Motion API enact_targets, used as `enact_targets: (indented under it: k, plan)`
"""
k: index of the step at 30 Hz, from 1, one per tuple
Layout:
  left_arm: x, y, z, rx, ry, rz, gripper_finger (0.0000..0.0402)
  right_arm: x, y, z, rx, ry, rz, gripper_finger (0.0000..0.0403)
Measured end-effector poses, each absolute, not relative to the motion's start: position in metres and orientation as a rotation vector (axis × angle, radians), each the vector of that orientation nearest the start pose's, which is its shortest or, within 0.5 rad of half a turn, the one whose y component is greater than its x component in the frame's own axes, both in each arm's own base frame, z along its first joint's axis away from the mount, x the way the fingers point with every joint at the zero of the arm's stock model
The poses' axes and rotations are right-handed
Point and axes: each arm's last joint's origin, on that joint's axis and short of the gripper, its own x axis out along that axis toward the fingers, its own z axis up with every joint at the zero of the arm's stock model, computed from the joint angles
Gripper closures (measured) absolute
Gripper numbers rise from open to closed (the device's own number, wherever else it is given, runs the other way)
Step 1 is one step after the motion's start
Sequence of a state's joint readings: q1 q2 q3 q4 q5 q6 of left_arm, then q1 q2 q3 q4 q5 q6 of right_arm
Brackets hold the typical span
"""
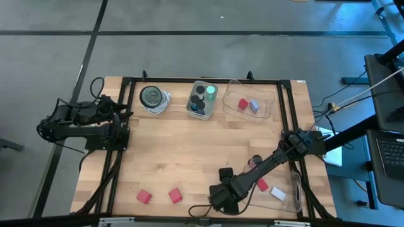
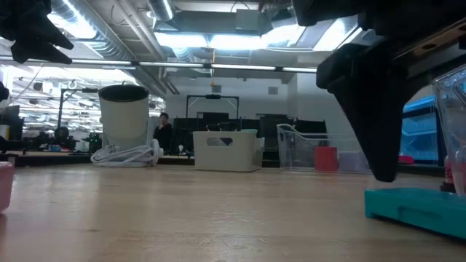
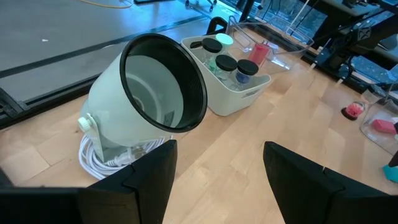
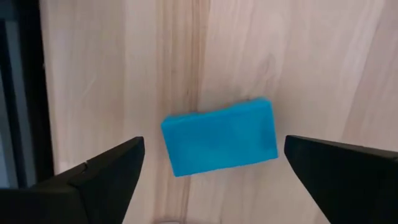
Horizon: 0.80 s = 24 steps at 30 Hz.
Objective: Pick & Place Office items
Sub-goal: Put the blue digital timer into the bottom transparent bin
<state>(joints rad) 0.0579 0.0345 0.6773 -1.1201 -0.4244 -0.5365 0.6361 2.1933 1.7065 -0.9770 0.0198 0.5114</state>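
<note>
My right gripper (image 4: 214, 149) is open and points down near the table's near edge (image 1: 224, 195). A teal block (image 4: 219, 137) lies flat on the wood between its fingers, with a gap on each side. In the low view the same teal block (image 2: 415, 207) sits just below a dark finger (image 2: 371, 124). Two red blocks (image 1: 144, 196) (image 1: 175, 195) lie near the near edge. A red block (image 1: 243, 104) and a lavender block (image 1: 254, 106) sit in the far clear tray. Dark cylinders and a green one (image 1: 211, 90) stand in a white bin (image 1: 203, 99). My left gripper (image 3: 221, 155) is open at the table's left side (image 1: 123, 116).
A round pale lamp (image 1: 153, 98) on a coiled white cord stands at the far edge, left of the bin. A clear tray (image 1: 293, 189) at the near right holds a red block (image 1: 262, 185) and a white block (image 1: 278, 192). Bare wood lies mid-table.
</note>
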Motion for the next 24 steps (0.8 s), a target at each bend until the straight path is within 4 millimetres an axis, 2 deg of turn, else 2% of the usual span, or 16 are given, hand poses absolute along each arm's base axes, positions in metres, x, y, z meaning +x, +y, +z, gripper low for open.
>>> enact_targets:
  k: [8, 15, 19, 24]
  plan:
    - [-0.001, 0.012, 0.264, -0.429, 0.334, 0.586, 0.0164, 0.344, 0.256, 0.16, -0.138, 1.454, 0.166, 0.0012]
    - [-0.001, 0.012, 0.264, -0.428, 0.334, 0.586, 0.0164, 0.35, 0.252, 0.143, -0.134, 1.482, 0.147, 0.0012]
    - [-0.001, 0.012, 0.264, -0.429, 0.333, 0.586, 0.0164, 0.351, 0.253, 0.14, -0.135, 1.487, 0.148, 0.0013]
    - [-0.001, 0.012, 0.264, -0.428, 0.334, 0.586, 0.0164, 0.351, 0.253, 0.14, -0.095, 1.501, 0.151, 0.0045]
